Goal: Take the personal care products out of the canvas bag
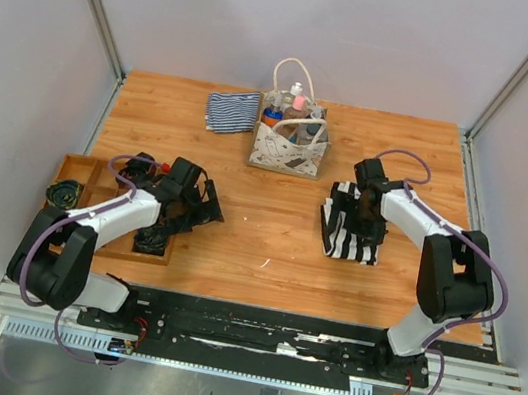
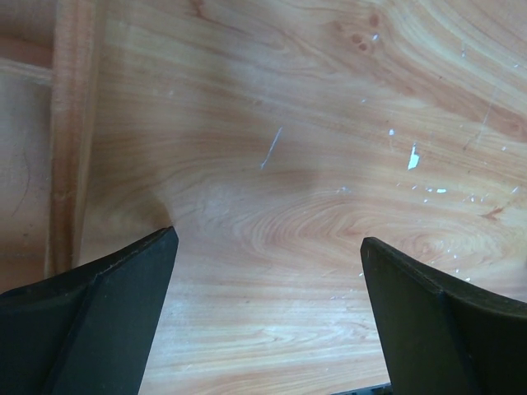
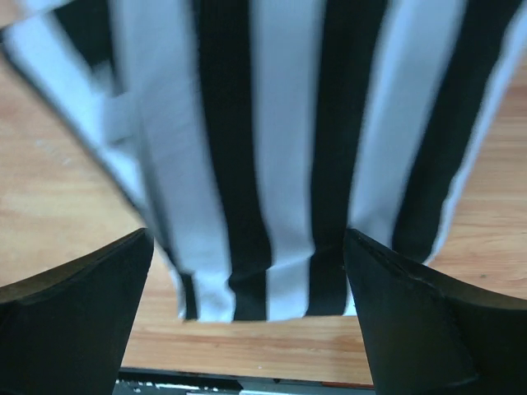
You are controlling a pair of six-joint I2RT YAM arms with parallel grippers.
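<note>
Your left gripper (image 2: pixel 268 247) hangs jaws apart over the table (image 2: pixel 329 123); your right gripper (image 3: pixel 247 239) likewise over a striped cloth (image 3: pixel 272 148). The bag (image 1: pixel 289 151) stands far back, bottles (image 1: pixel 294 111) seemingly upright inside: come down from above onto one cap.

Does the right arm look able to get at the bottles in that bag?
Probably yes. The right gripper hangs open over the black-and-white cloth, and only bare table lies between it and the canvas bag. The bottles stick out of its open top, though the rope handles may crowd it.
</note>
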